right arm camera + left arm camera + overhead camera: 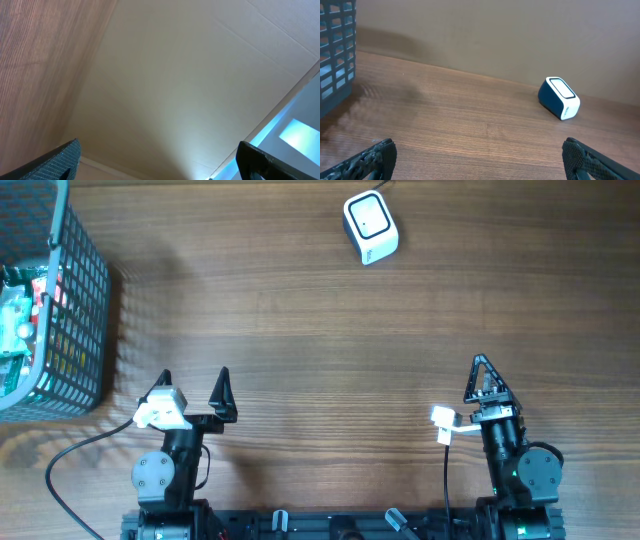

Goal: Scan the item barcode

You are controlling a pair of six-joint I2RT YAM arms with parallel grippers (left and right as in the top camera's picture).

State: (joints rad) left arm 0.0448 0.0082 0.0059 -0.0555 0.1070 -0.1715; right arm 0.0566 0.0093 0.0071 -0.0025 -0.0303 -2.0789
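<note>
Both fingertips (375, 160) of my left gripper (193, 385) sit in the lower corners of its wrist view, spread wide with nothing between them. My right gripper (484, 378) is turned on its side, its fingers also apart and empty. The white scanner (370, 226) rests on the wooden table (300, 330), ahead and right of my left gripper. The packaged items (18, 320) lie in the grey basket (75, 290), ahead to its left, well apart from both grippers

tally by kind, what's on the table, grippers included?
barcode scanner: 1
mesh basket: 1 (packaged items inside, count unclear)
grippers: 2, left gripper and right gripper, both open, empty
Total: 4
</note>
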